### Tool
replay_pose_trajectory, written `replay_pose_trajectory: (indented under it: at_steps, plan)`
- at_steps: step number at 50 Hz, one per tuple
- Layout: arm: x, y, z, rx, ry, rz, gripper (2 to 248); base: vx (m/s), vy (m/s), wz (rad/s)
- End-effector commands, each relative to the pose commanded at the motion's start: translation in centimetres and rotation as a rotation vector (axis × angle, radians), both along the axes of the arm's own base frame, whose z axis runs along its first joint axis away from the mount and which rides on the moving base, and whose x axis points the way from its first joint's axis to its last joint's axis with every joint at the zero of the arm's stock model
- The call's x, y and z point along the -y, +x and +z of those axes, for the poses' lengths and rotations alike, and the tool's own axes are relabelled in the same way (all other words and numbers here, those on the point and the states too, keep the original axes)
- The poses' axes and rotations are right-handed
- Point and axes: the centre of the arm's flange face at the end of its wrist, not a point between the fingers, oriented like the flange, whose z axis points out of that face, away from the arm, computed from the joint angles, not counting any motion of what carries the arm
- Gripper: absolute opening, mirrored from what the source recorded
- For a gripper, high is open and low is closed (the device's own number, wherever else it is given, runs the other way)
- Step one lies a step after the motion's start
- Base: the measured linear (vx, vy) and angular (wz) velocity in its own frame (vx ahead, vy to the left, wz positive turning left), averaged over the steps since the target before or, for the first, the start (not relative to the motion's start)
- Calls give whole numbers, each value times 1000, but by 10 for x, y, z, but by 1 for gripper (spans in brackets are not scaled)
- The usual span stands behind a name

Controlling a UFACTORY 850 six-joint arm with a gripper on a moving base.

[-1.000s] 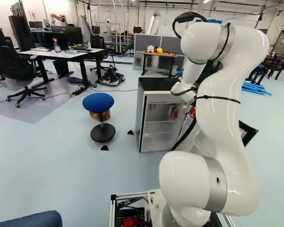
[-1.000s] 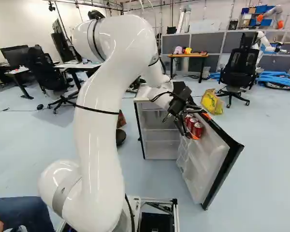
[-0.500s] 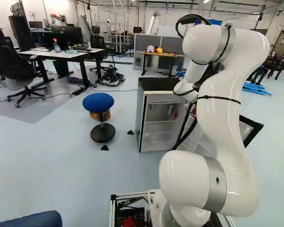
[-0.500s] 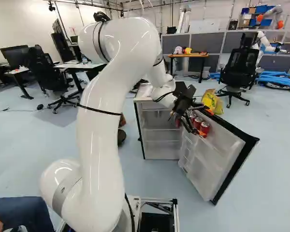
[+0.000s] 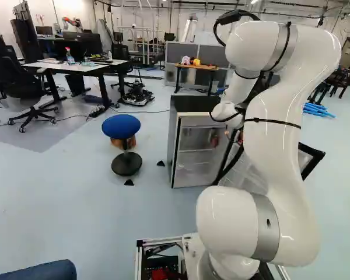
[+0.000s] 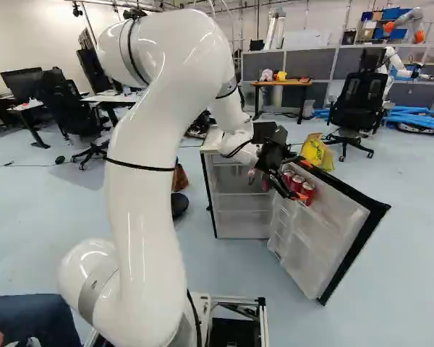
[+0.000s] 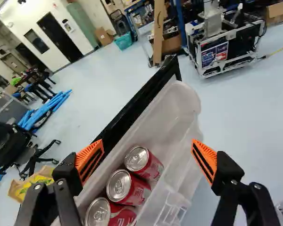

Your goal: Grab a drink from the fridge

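Observation:
In the right base view my gripper (image 6: 302, 179) is over the upper shelf of the opened fridge door (image 6: 333, 224), close to several red cans (image 6: 308, 192). The wrist view shows the gripper (image 7: 147, 160) with its fingers wide apart, one on the door's black-edged side, the other beyond the clear shelf wall. Three upright red-and-silver cans stand in a row in the shelf; the end can (image 7: 145, 162) is between the spread fingers, gripped by neither. The fridge body (image 5: 199, 154) stands open, with a small red thing (image 5: 214, 140) inside.
A blue stool (image 5: 121, 126) stands beside the fridge. Past the door are a yellow bag (image 6: 317, 153) and a black office chair (image 6: 357, 105). Another robot (image 6: 392, 63) is at the back, and a wheeled metal-framed machine (image 7: 226, 47) stands beyond the door.
The fridge door has swung wider, carrying its cans rightward in the right base view. My arm has shifted slightly and the gripper has moved a little; the base has stayed put.

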Motion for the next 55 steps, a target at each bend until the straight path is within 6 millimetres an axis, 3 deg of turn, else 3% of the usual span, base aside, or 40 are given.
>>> replay_pose_trajectory:
  at_steps: [55]
  plan:
    - [-82, -64, 12, -167, -43, 662, 247, 0, 0, 0]
